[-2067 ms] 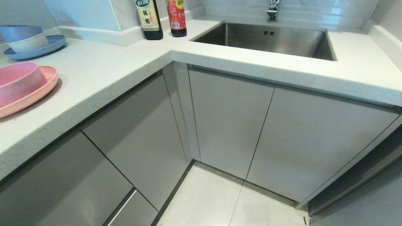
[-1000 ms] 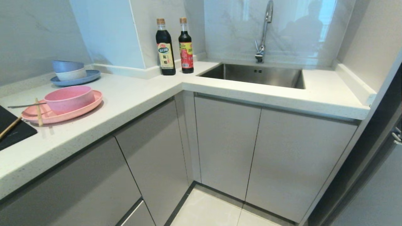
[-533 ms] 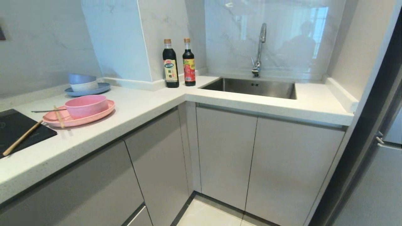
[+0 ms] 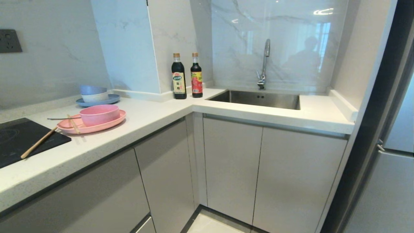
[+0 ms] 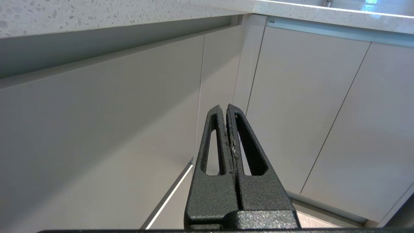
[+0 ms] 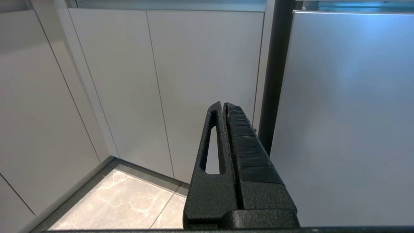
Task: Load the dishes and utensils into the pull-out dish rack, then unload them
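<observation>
Both end effectors, left [image 5: 227,111] and right [image 6: 223,108], pressed together, empty, low by the cabinet doors | pink plate [image 4: 106,125] with pink bowl [image 4: 99,115], chopsticks [image 4: 38,142], spoon [image 4: 59,118] on surface up to your left | left arm nearer | rack unseen

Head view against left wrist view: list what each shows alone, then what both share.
Only the head view: the pink bowl sitting on the pink plate, the chopsticks, the spoon, two bottles, the sink and the cooktop.
Only the left wrist view: the left pincer, shut, held low in front of the cabinets.
Both: the speckled countertop and the grey cabinet doors.
</observation>
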{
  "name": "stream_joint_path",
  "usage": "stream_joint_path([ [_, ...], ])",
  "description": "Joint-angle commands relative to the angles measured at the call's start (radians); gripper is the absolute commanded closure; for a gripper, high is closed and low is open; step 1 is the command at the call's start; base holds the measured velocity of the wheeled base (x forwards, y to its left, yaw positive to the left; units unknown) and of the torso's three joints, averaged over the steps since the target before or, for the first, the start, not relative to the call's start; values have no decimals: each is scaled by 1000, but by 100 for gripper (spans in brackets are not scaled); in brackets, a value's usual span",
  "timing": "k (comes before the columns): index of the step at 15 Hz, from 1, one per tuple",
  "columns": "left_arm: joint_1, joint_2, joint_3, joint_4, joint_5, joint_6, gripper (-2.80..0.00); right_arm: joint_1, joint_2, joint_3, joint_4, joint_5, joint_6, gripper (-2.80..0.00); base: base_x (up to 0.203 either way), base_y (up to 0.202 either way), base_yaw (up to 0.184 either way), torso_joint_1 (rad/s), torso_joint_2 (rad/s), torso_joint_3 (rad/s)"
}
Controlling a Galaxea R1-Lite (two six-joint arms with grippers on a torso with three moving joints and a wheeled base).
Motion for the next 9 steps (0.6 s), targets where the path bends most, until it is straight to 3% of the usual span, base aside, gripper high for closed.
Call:
stream_joint_path([
  [1, 0, 2, 3, 0, 0, 0, 0, 1, 0, 2, 0, 0, 0, 0, 0, 0, 0, 0, 0, 0],
  [9, 0, 2, 3, 0, 0, 0, 0, 0, 0, 2, 1, 0, 0, 0, 0, 0, 0, 0, 0, 0],
])
